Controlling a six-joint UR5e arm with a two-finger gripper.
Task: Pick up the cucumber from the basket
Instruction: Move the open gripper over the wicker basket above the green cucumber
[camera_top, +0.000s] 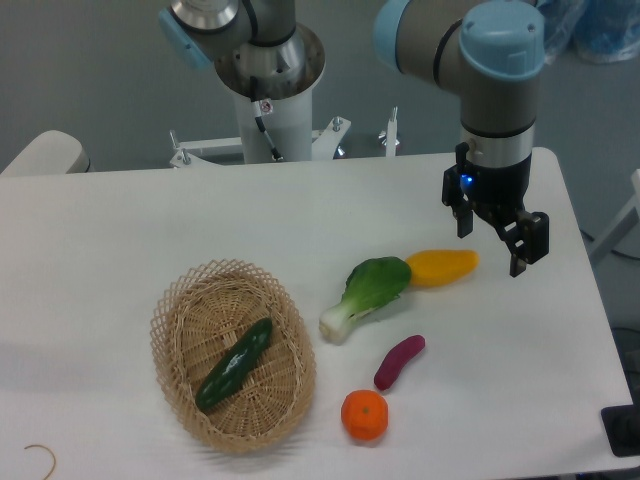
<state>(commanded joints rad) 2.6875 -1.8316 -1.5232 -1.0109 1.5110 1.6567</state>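
The cucumber (234, 363), glossy dark green and slender, lies diagonally inside the basket (180, 310), an oval tan wicker one at the front left of the table. My gripper (492, 248) hangs far to the right, above the table's right side and just right of a yellow vegetable. Its two black fingers stand apart with nothing between them.
A bok choy (364, 295) lies right of the basket. A yellow vegetable (441, 266) sits beside it, a purple sweet potato (399, 361) and an orange (364, 415) lie nearer the front. The arm's base (270, 100) stands at the back edge.
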